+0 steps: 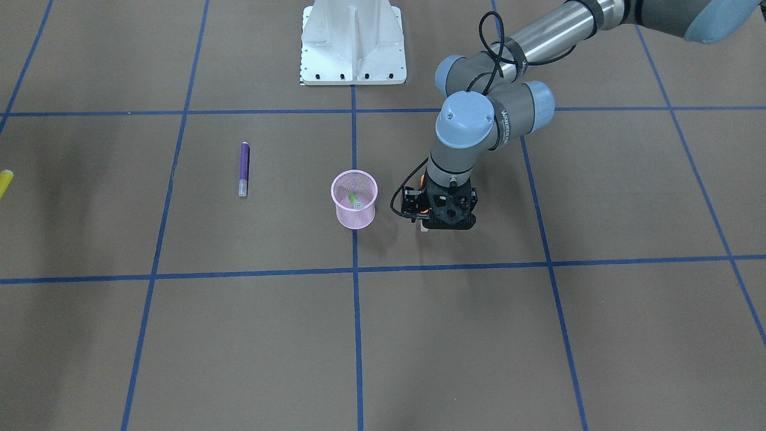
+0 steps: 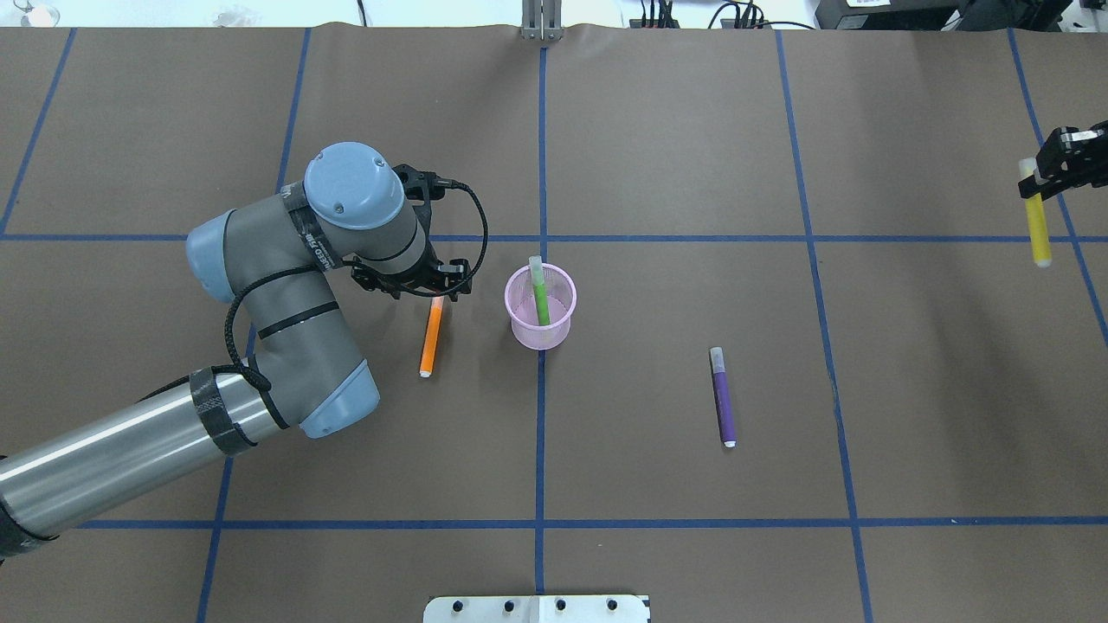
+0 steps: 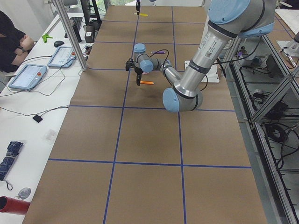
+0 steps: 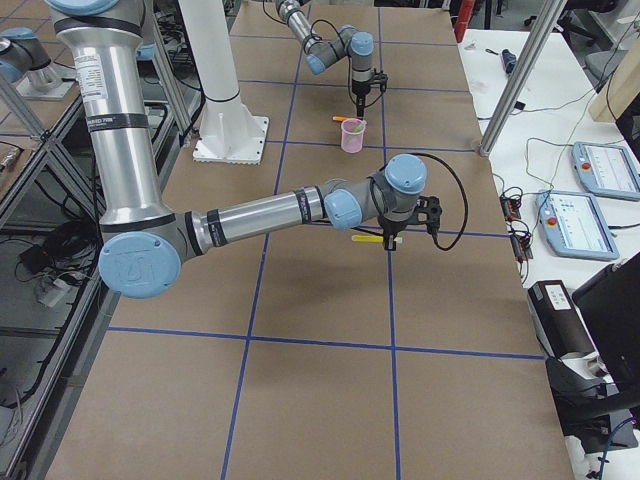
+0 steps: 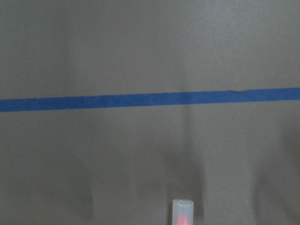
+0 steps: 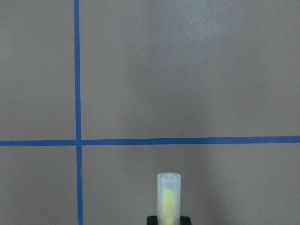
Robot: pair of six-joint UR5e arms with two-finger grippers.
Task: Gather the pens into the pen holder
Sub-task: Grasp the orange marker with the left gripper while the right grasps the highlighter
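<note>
Plastic pens (image 2: 722,398) likely light, stiff, slick; grab mid-barrel. Right gripper (image 2: 1039,177) pinches yellow pen (image 2: 1036,225); left gripper (image 2: 431,290) over orange pen (image 2: 430,337), grip unclear.

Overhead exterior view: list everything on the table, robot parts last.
pen holder: 1, pink mesh, table centre
green pen: 1, green, pale cap, standing inside the pen holder
orange pen: 1, orange, left of the holder, far end under the left gripper
purple pen: 1, purple, pale cap, lying free right of the holder
yellow pen: 1, yellow, far right, in the right gripper
tape lines: several, blue, grid across the brown table
base plate: 1, white, near edge, centre
left gripper: 1, black, over the orange pen; open or shut unclear
right gripper: 1, black, right edge, shut on the yellow pen
</note>
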